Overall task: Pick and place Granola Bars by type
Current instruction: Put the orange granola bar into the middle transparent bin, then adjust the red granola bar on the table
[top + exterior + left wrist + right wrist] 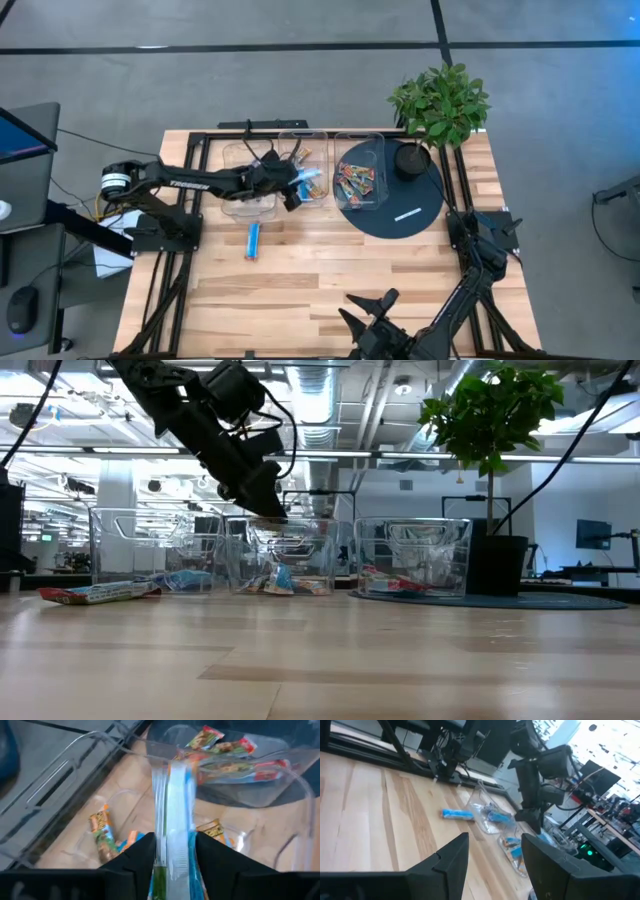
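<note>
Granola bars were the business here, and one blue bar (176,815) stood between the left gripper's (175,857) fingers (135,857), which flanked its lower end; whether they still pinched it or had let go could not be told. That gripper hung over the middle bin (303,165), just above its rim in the low view. Below it, inside that bin, lay a few yellow-orange bars (102,831), partly covered by the fingers and the blue bar.

Right of the middle bin, the right bin (360,172) held orange-red bars (235,757), their count blurred by the clear walls. Left of the middle bin, the left bin (248,180) was largely masked by the left arm from above; the low view showed something blue in it. In front of the left bin, one blue bar lay loose (254,240) on the table (300,290).

Right of the right bin sat a dark mat (415,215) with a potted plant (440,100).

Well in front of the middle bin, at the table's near edge, the right gripper (492,860) waited with its fingers spread and nothing between them.
</note>
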